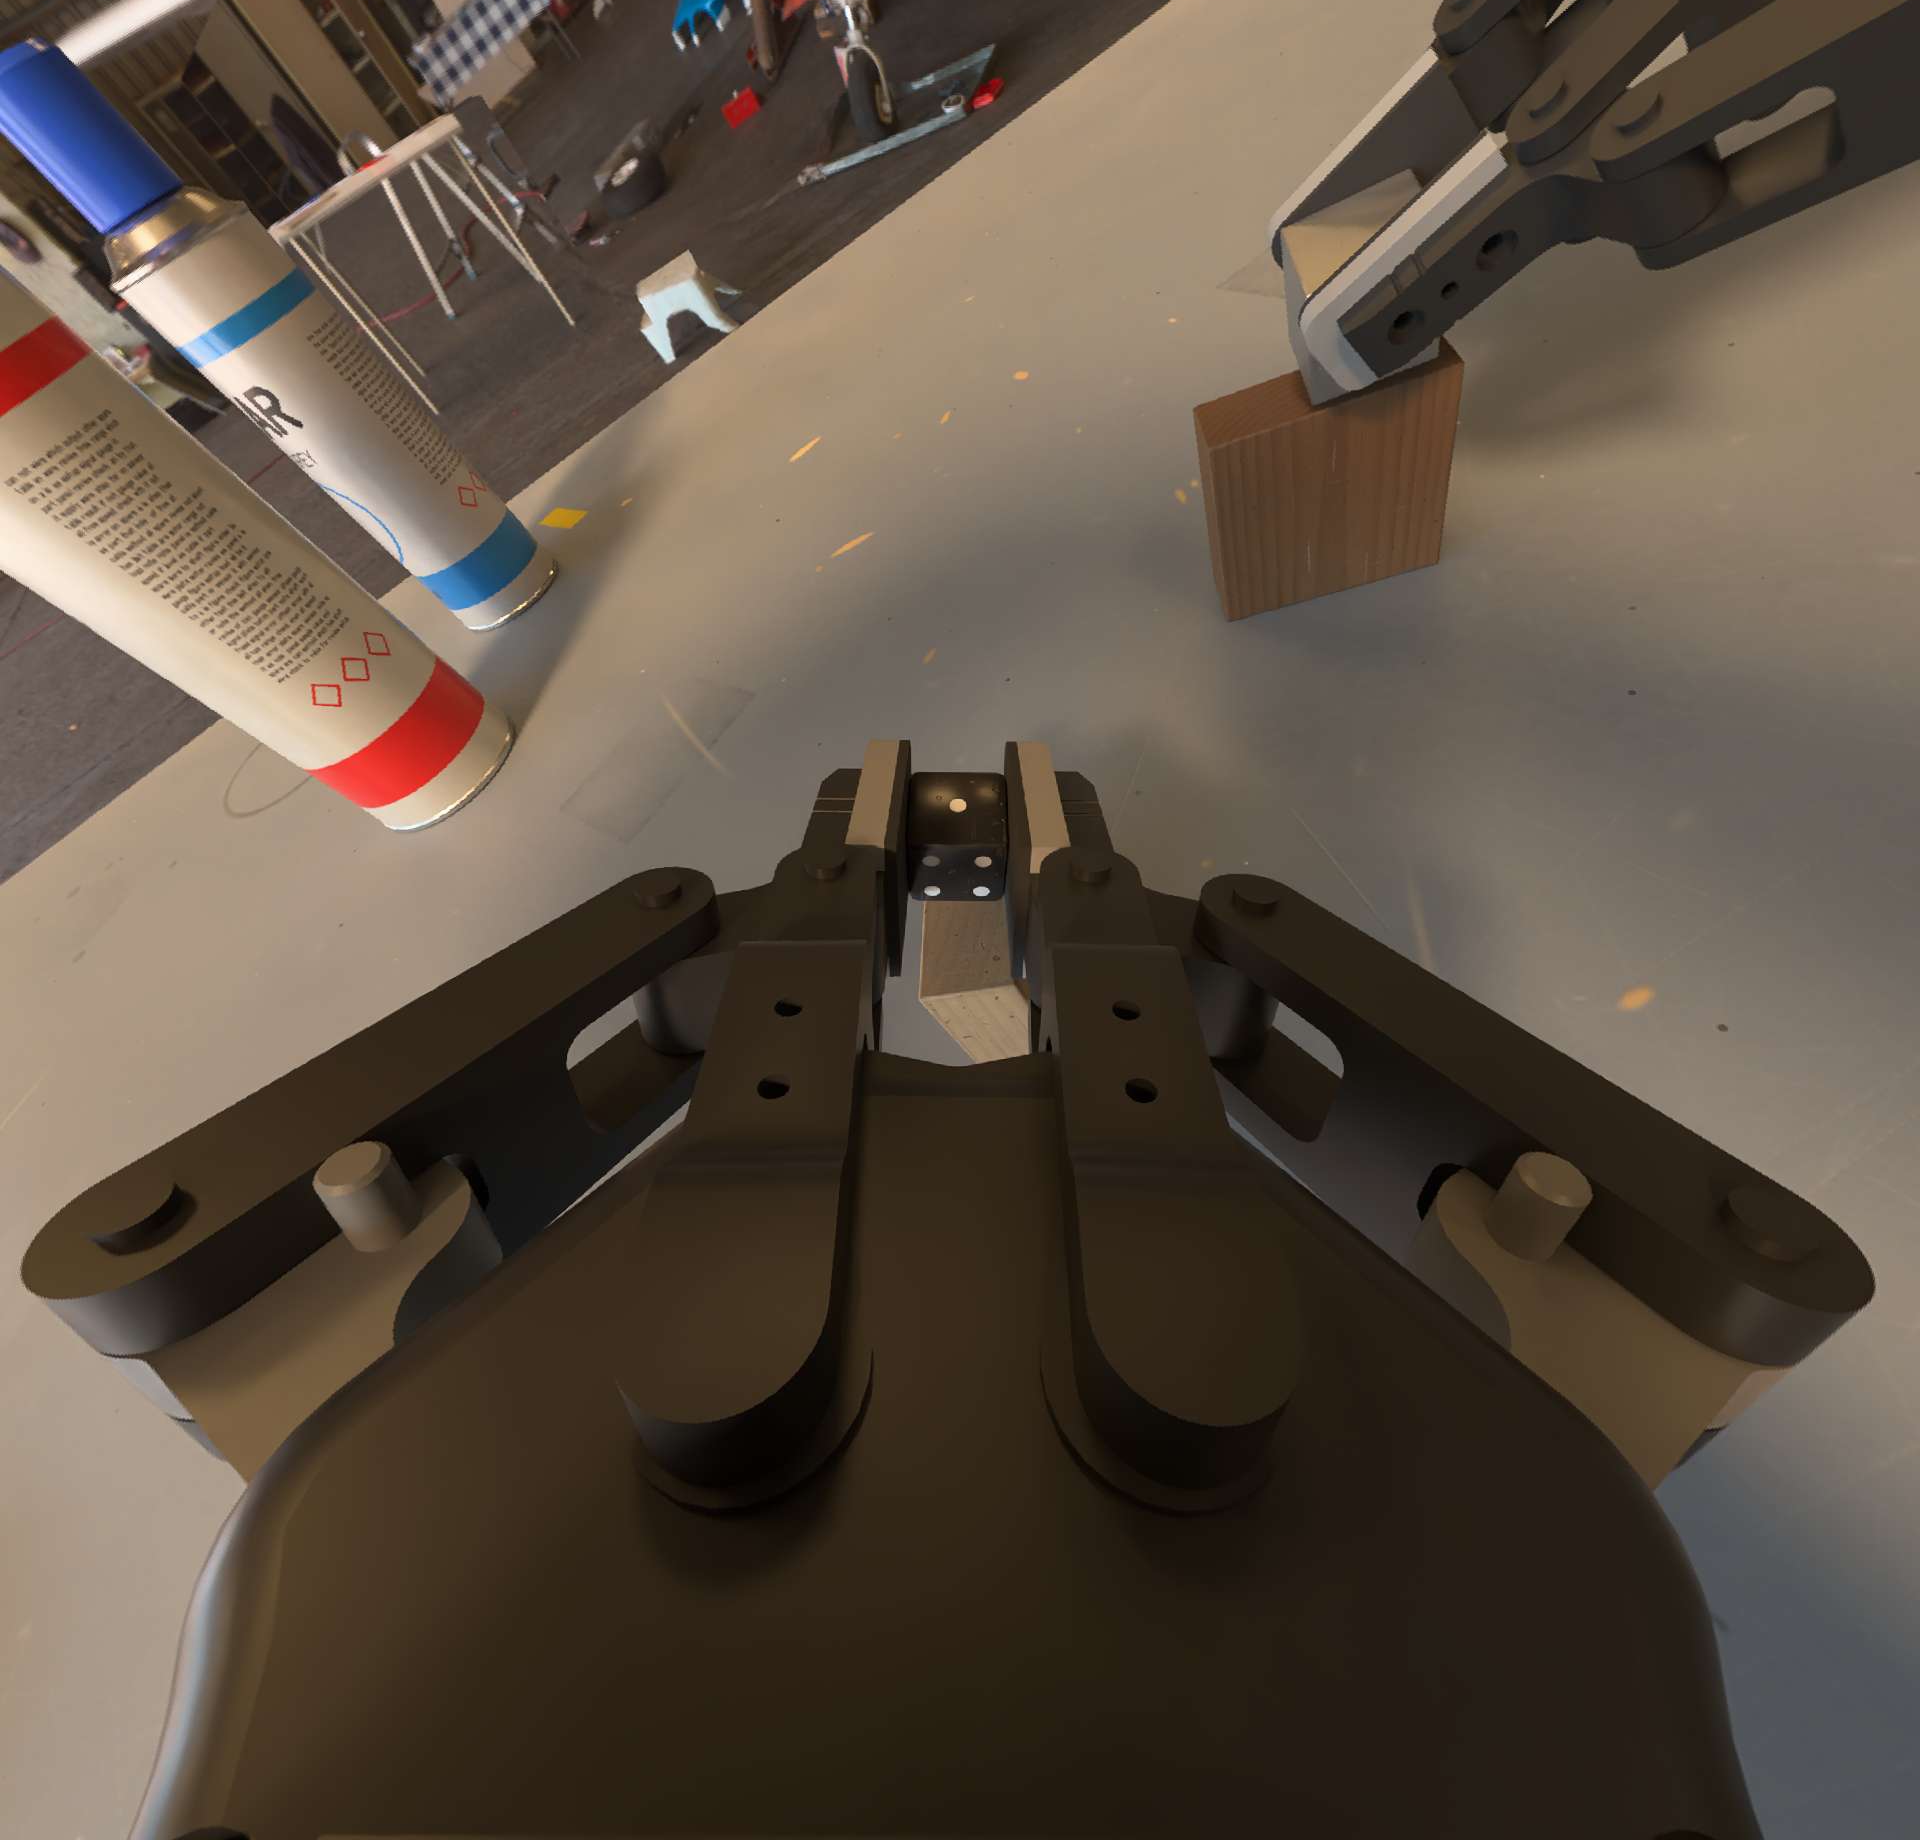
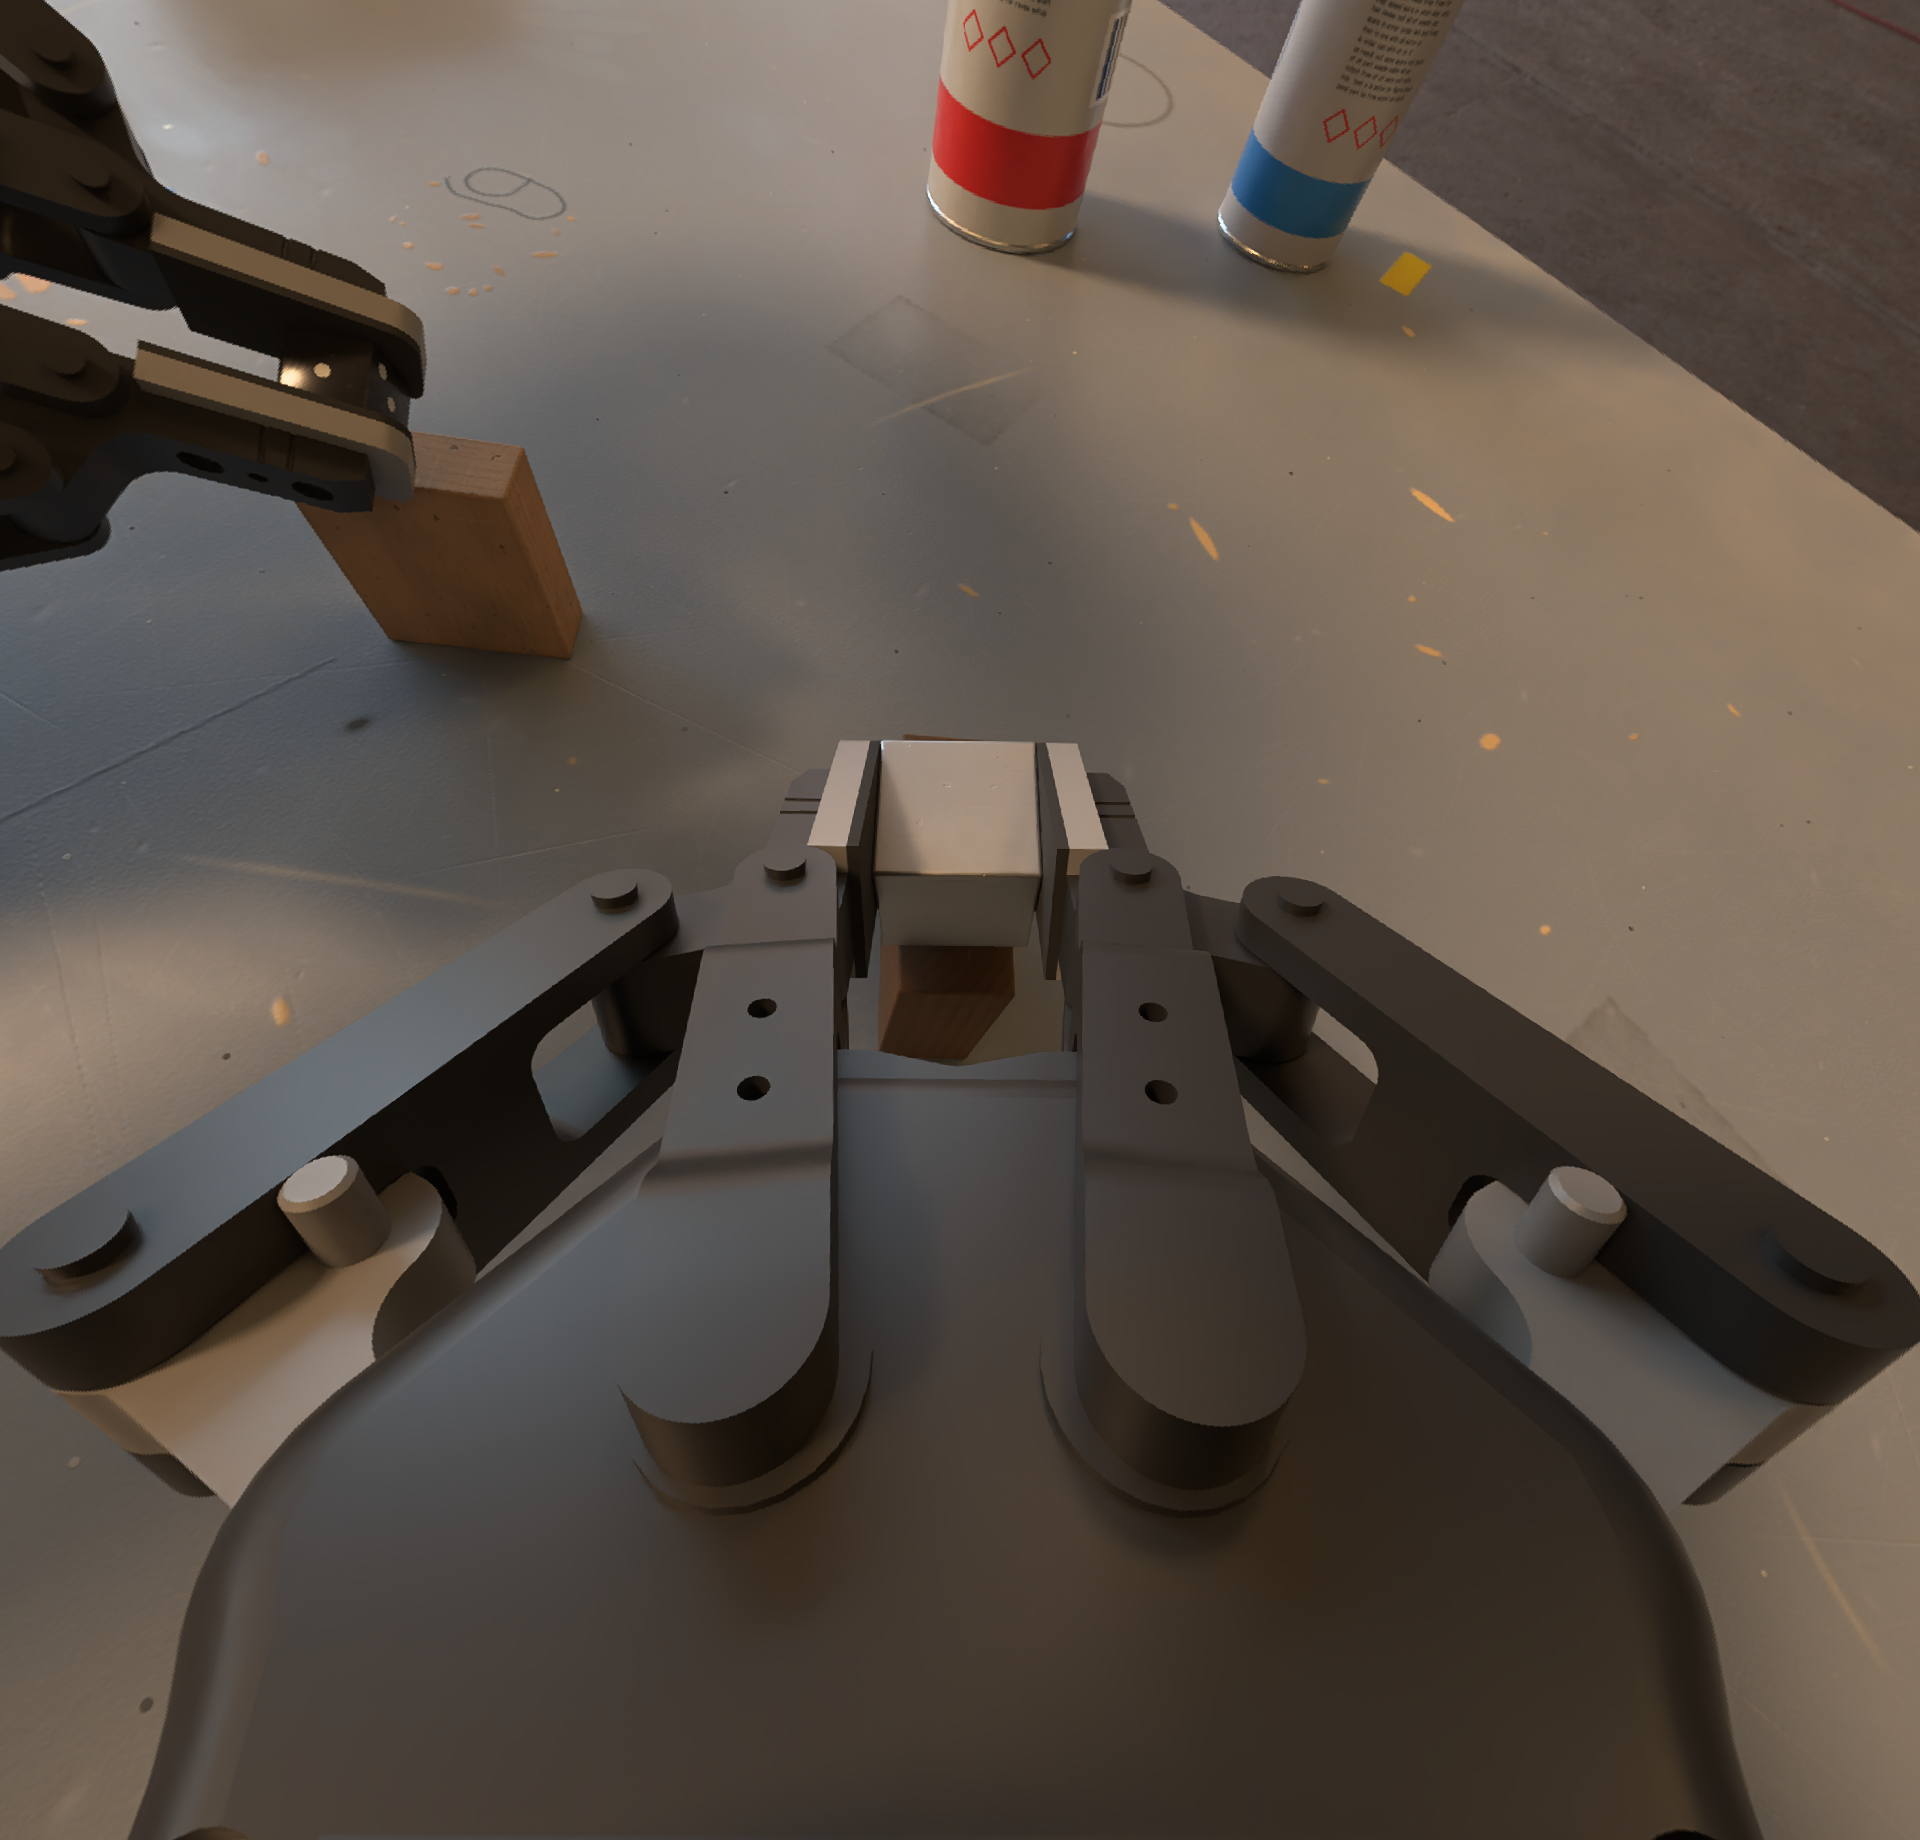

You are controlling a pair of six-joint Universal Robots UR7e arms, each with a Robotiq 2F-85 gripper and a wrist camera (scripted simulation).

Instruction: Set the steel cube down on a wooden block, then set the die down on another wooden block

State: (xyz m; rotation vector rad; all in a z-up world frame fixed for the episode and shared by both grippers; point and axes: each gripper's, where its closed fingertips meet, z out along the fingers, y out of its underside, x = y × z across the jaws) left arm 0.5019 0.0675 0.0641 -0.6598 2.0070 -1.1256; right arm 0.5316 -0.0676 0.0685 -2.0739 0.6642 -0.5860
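Note:
My left gripper (image 1: 958, 803) is shut on a black die (image 1: 958, 840) with white pips, held right over the top of a pale wooden block (image 1: 971, 995). In the right wrist view the left gripper (image 2: 387, 408) holds the die (image 2: 312, 375) over that block (image 2: 457, 554). My right gripper (image 2: 956, 782) is shut on the steel cube (image 2: 956, 834), right above a dark brown wooden block (image 2: 940, 1006). In the left wrist view the right gripper (image 1: 1340, 336) holds the cube (image 1: 1340, 252) at the top of the brown block (image 1: 1330, 491). I cannot tell if either object touches its block.
Two tall spray cans stand near the table edge: one with a red band (image 1: 260, 585) (image 2: 1023, 76), one with a blue band and blue cap (image 1: 343, 367) (image 2: 1340, 97). The grey table (image 1: 935, 564) drops off to a workshop floor beyond them.

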